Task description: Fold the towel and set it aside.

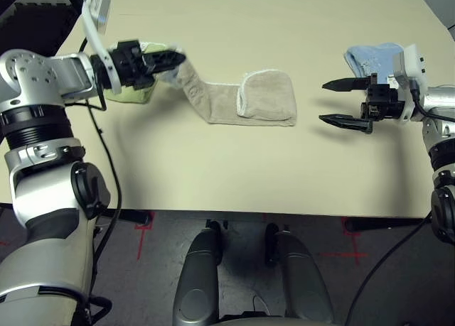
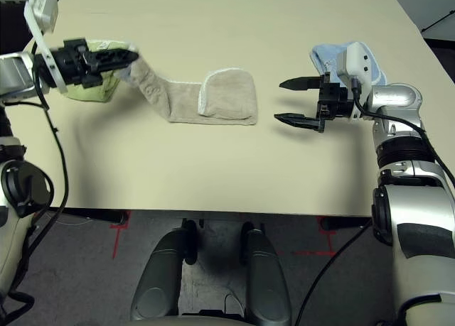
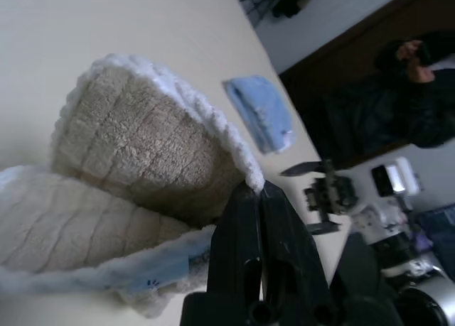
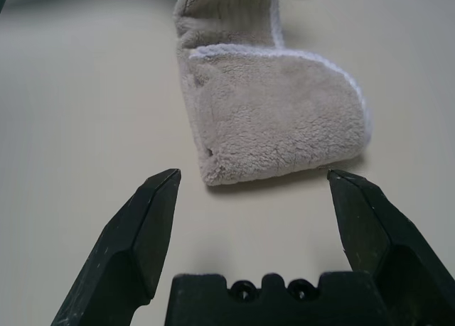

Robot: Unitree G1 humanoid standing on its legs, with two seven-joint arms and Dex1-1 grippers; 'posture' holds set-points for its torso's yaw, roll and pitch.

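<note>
The beige towel (image 1: pixel 266 95) lies mid-table with its right end folded over itself, white edging showing. Its left end rises off the table as a twisted strip to my left gripper (image 1: pixel 170 58), which is shut on the towel's corner; in the left wrist view the closed fingers (image 3: pixel 245 226) pinch the white edge of the towel (image 3: pixel 135 141). My right gripper (image 2: pixel 279 101) hovers a short way to the right of the folded end, open and holding nothing. The right wrist view looks between its spread fingers (image 4: pixel 149 219) at the towel (image 4: pixel 270 120), with a gap of bare table between them.
A light green folded cloth (image 1: pixel 131 93) lies under my left gripper at the left. Behind my right wrist sits a light blue folded cloth (image 2: pixel 327 56). Bare table (image 1: pixel 227 177) stretches in front of the towel. A person in dark clothes (image 3: pixel 419 91) is beyond the table.
</note>
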